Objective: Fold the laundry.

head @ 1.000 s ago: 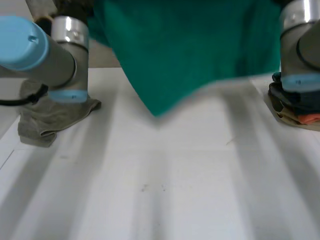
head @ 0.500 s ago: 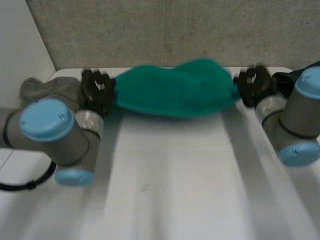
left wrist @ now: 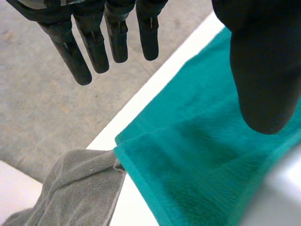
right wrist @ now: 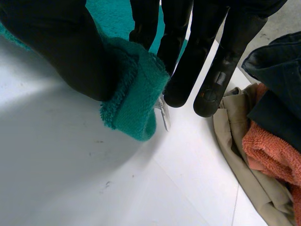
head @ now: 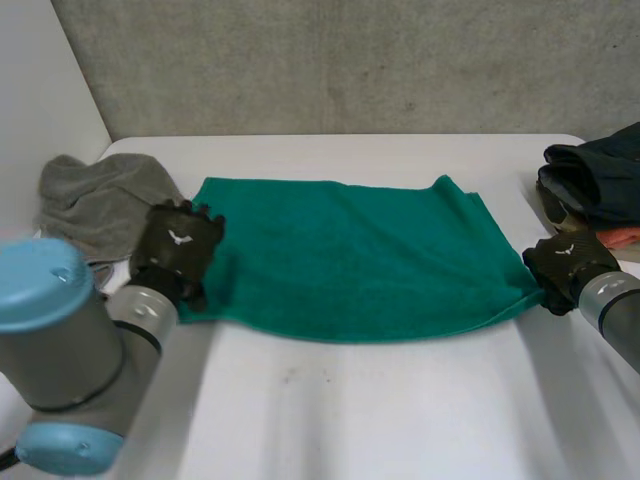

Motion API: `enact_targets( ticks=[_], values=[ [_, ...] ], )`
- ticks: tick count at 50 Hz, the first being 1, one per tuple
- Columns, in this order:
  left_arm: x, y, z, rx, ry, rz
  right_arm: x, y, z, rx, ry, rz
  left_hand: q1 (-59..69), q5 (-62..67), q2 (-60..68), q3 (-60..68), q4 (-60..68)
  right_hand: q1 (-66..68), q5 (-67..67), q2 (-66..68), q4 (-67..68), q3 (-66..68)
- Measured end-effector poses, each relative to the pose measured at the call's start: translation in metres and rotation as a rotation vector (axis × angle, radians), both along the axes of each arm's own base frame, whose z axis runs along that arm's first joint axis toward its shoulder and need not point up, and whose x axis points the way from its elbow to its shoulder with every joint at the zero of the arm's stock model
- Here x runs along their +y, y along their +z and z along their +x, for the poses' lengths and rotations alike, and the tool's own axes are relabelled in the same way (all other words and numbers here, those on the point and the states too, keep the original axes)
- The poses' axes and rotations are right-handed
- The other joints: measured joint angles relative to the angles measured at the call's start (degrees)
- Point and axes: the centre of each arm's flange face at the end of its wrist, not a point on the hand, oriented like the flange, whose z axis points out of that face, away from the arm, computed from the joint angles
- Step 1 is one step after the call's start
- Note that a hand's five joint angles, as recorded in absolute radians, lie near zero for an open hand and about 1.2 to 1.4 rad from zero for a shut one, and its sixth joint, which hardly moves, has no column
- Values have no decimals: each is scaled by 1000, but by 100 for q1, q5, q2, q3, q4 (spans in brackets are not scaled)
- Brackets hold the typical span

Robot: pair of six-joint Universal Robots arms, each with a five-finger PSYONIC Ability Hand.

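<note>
Head view: right robot hand (head: 563,262) pinches green towel (head: 350,255) (left robot hand (head: 178,245) spread).

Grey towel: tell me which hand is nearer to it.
Left. The left hand is at the edge of the green towel, right beside the grey towel. The right hand pinches the green towel's opposite corner, far from it.

No legible text, labels or numbers.
</note>
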Motion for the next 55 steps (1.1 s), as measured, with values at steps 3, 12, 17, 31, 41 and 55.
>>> enact_targets(
  ticks=[3, 12, 17, 31, 41, 55],
  values=[
    [-13, 0, 13, 36, 2, 20, -1, -1, -1, -23, -5, 2, 29, 78, 52, 43, 55, 0, 0, 0, 0, 0],
    [-45, -25, 46, 58, -37, 141, -4, 0, -1, -72, -9, -3, 995, 1216, 1086, 1065, 1144, 0, 0, 0, 0, 0],
    [-50, -43, 51, 58, -66, 208, -4, -1, -1, -76, -6, 0, 1048, 1294, 1160, 1138, 1223, 0, 2, 0, 0, 0],
    [-62, -64, 41, 54, -97, 247, -1, -6, 0, -74, 0, 9, 1123, 1394, 1258, 1239, 1314, 0, 6, 0, 0, 0],
    [-73, -75, 35, 49, -105, 252, 0, -8, -1, -74, -3, 7, 3234, 3226, 3183, 3143, 3208, 0, 11, 0, 0, 0],
    [-69, -62, 27, 29, -100, 232, 7, -1, -3, -59, -2, 7, 4669, 4880, 5044, 4977, 5085, 0, 11, 0, 0, 0]
  ],
)
